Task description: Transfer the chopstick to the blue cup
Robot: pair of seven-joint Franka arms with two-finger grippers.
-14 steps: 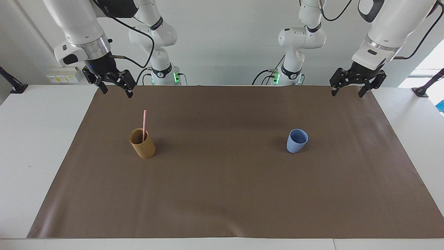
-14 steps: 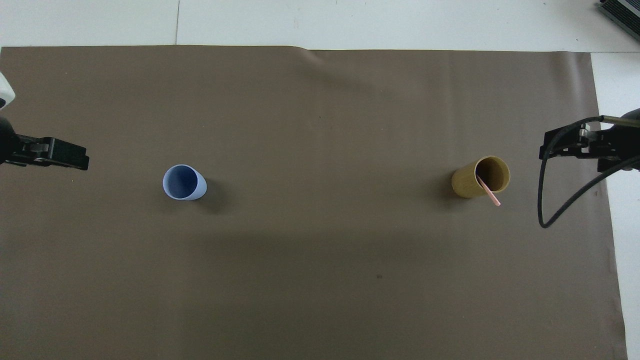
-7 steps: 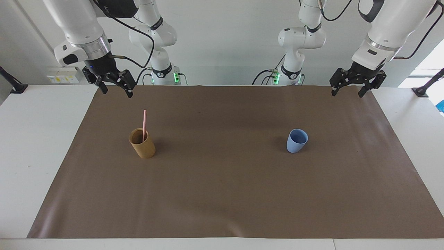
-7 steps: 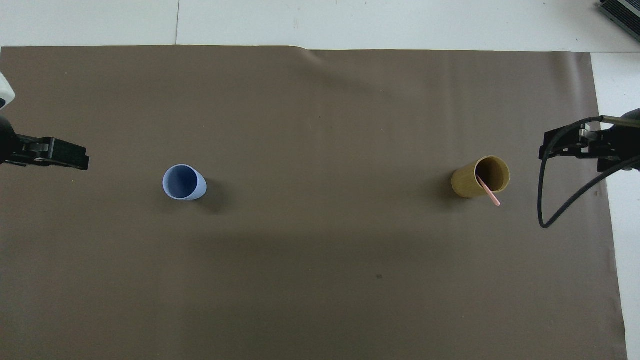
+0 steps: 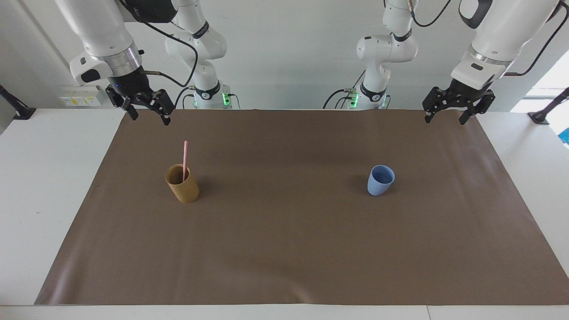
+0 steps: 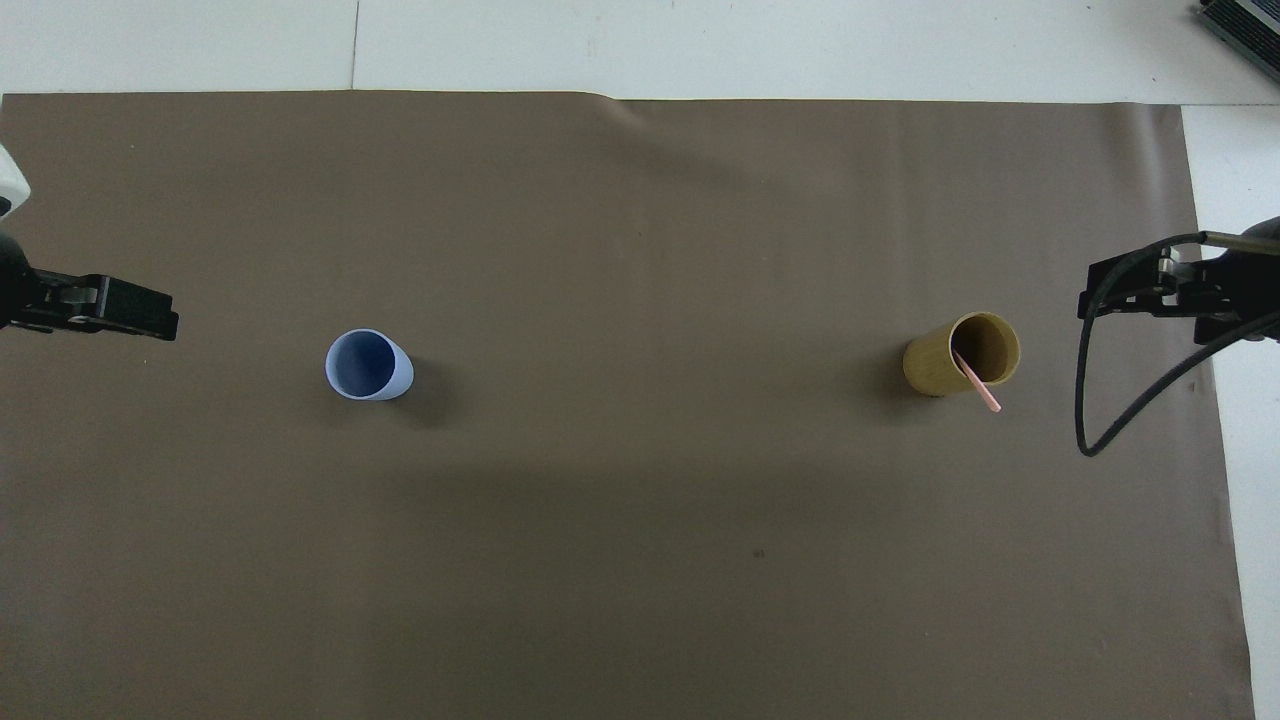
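Observation:
The pale-pink chopstick (image 5: 185,155) stands in the tan-brown cup (image 5: 183,190), leaning on its rim, toward the right arm's end of the table. In the overhead view the chopstick (image 6: 982,387) pokes out over the edge of the tan cup (image 6: 928,366). The light-blue cup (image 5: 378,186) stands upright toward the left arm's end, and the overhead view shows the blue cup (image 6: 368,364) has nothing in it. My right gripper (image 5: 150,119) hangs open over the mat's right side, apart from the tan cup. My left gripper (image 5: 444,120) hangs open over the mat's left side, holding nothing.
A brown mat (image 5: 284,249) covers most of the white table (image 5: 44,178). A black cable (image 6: 1100,400) loops down from the right wrist beside the tan cup. A dark device (image 6: 1245,25) sits at the table's corner farthest from the robots.

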